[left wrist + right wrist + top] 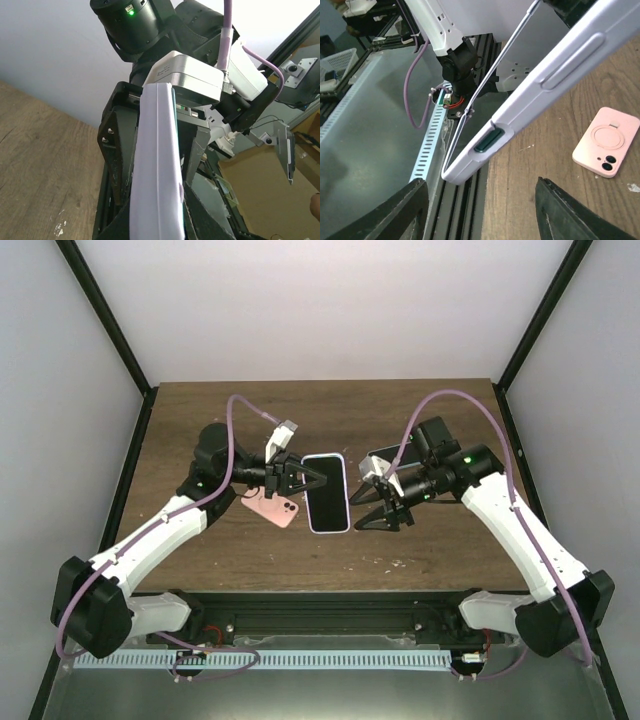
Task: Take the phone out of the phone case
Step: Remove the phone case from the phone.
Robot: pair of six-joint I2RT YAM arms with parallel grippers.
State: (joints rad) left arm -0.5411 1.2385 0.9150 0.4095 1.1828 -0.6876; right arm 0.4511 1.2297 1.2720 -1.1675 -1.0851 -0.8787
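The phone, dark screen up, sits in a lavender case (327,493) held off the wooden table. My left gripper (308,481) is shut on the case's left long edge; in the left wrist view the case (157,165) runs edge-on between my fingers (157,220). My right gripper (363,511) is open beside the case's right edge, not touching it. In the right wrist view the case (545,95) slants above the wide-open jaws (480,210), and the phone's dark green side button (489,140) shows through a cutout.
A pink phone case (272,506) lies back-up on the table under my left gripper; it also shows in the right wrist view (606,141). A dark flat device (385,453) lies behind my right wrist. The table's front rail (320,615) is near.
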